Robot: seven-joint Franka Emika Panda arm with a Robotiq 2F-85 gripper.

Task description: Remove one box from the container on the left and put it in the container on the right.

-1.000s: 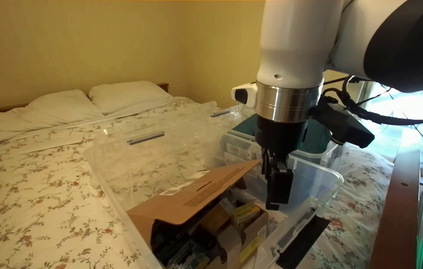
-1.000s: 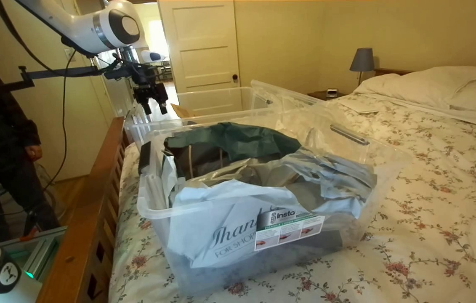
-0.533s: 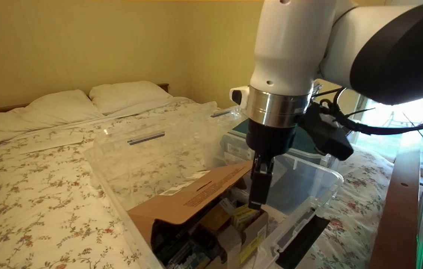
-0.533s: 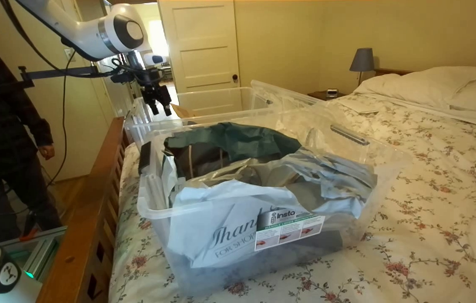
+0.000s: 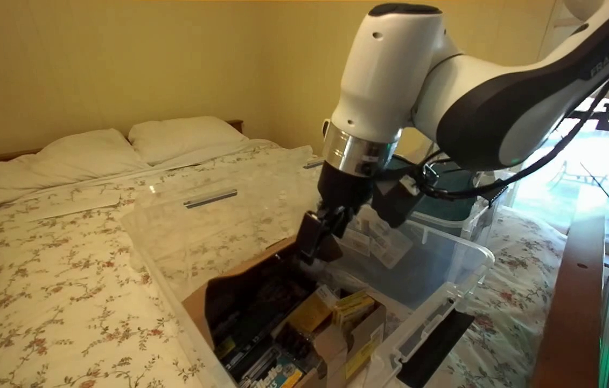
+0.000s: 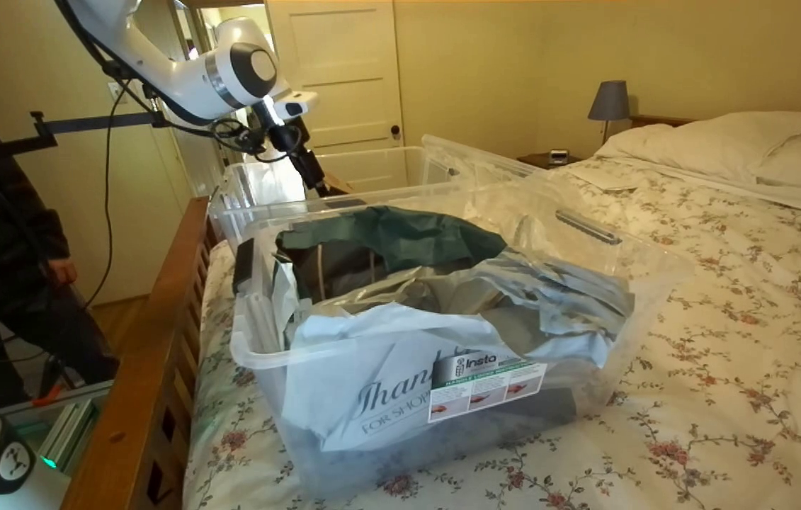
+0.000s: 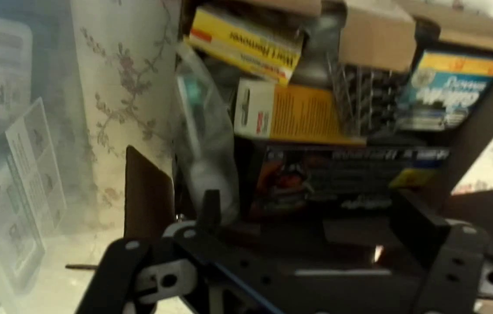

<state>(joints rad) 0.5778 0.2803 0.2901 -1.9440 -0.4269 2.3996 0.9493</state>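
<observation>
Clock positions are read on the view named. In the wrist view the gripper [image 7: 309, 207] stands at 6 o'clock over the carton [image 7: 488, 117], its fingers [image 7: 420, 222] wide apart and holding nothing. The target is presumably one of the boxes [image 5: 312, 312] packed in that carton, inside the left container [image 5: 428, 269] at 6 o'clock in an exterior view; which one cannot be told. Hazards: the flap [image 7: 148, 196] at 8 o'clock may snag a finger if the descent runs close to the edge; the clear pouch [image 7: 207, 144] at 10 o'clock, near one finger, may be pinched together with a box; tight packing may wedge the box or drag out a neighbour; bags [image 6: 400, 326] heaped near the rim of the right container [image 6: 258, 361], at 5 o'clock in an exterior view, may let a released box slide off. Count, wrist-view positions: two containers; one carton; one yellow box [image 7: 246, 46], 12 o'clock; one orange-and-white box [image 7: 303, 113], between 1 and 2; one clear-wrapped dark item [image 7: 372, 100], 2 o'clock; one blue-and-orange pack [image 7: 451, 91], between 2 and 3; one dark box [image 7: 351, 176], 3 o'clock; one pouch. Lower layers are hidden; the bags cannot be counted.
</observation>
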